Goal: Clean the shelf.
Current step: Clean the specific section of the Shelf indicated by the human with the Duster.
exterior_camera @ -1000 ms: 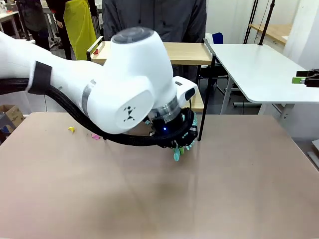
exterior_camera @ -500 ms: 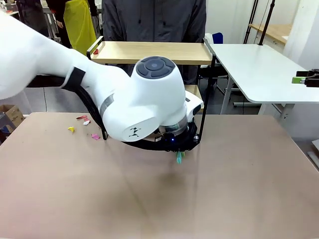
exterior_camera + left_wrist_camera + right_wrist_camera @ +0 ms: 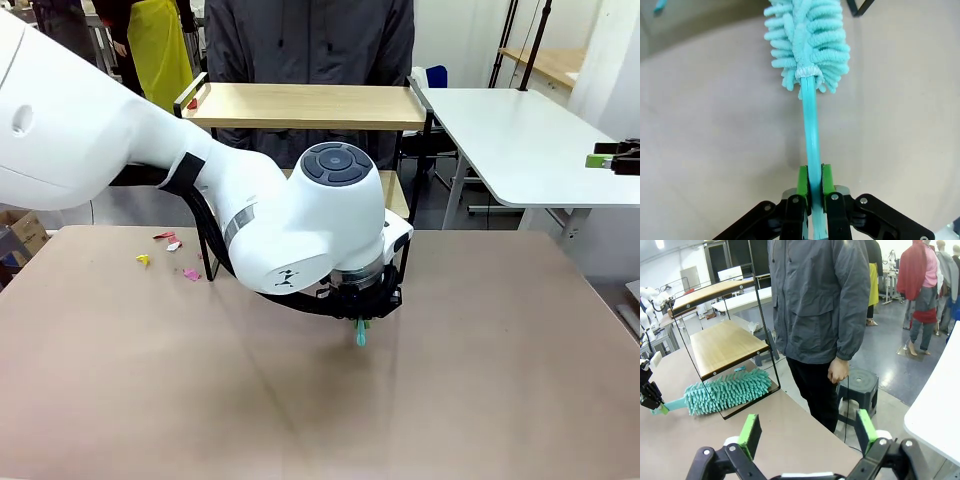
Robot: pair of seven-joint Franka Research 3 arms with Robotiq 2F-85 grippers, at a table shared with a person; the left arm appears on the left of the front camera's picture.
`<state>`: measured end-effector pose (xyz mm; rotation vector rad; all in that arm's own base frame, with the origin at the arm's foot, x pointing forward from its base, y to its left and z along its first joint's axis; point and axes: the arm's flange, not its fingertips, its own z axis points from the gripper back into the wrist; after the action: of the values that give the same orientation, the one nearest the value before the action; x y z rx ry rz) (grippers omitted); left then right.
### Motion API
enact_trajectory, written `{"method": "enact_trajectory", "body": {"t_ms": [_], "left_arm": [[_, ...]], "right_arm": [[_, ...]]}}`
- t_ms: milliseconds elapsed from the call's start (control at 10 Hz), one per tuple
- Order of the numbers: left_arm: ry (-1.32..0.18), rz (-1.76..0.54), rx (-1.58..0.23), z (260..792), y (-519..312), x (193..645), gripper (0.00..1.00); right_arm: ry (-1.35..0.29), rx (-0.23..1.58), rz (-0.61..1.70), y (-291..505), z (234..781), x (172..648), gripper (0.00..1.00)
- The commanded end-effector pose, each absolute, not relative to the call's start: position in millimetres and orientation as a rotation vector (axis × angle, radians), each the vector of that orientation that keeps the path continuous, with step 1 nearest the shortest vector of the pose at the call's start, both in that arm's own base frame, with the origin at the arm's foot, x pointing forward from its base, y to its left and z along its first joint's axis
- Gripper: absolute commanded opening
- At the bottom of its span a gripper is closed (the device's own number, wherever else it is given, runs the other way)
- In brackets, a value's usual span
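Note:
The shelf (image 3: 300,105) stands at the table's far edge, two light wooden boards on a thin black frame; it also appears in the right wrist view (image 3: 725,345). My left gripper (image 3: 361,318) hangs low over the table in front of it, shut on the thin handle of a teal fluffy duster (image 3: 807,40). The duster (image 3: 725,389) lies nearly level, its head reaching under the lower board by the frame's foot. My right gripper (image 3: 807,435) is open and holds nothing; it hovers off to the right (image 3: 612,158), away from the shelf.
A person in a grey jacket (image 3: 820,315) stands just behind the shelf. Small coloured scraps (image 3: 167,240) lie on the brown table (image 3: 480,380) left of the shelf. A white table (image 3: 520,130) stands at the right.
My left arm has swung and dropped toward the table. The duster's fluffy head has passed out of the front view behind the wrist, and the scraps at left are uncovered.

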<state>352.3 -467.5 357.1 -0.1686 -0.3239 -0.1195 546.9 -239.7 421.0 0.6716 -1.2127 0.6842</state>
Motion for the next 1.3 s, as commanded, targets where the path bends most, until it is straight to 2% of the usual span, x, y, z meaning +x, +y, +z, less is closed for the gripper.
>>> {"method": "enact_trajectory", "body": {"t_ms": [0, 700, 1200], "left_arm": [[-0.348, -0.126, -0.193, 365.7, -465.4, 350.7, 0.13], [-0.334, 0.028, -0.012, 342.8, -393.7, 363.9, 0.13], [-0.342, 0.122, 0.208, 346.6, -316.6, 365.3, 0.13]], "right_arm": [[-1.211, 0.665, 0.689, -238.2, 423.1, 547.7, 1.00], [-1.211, 0.665, 0.689, -238.2, 423.1, 547.7, 1.00], [-1.211, 0.665, 0.689, -238.2, 423.1, 547.7, 1.00]]}}
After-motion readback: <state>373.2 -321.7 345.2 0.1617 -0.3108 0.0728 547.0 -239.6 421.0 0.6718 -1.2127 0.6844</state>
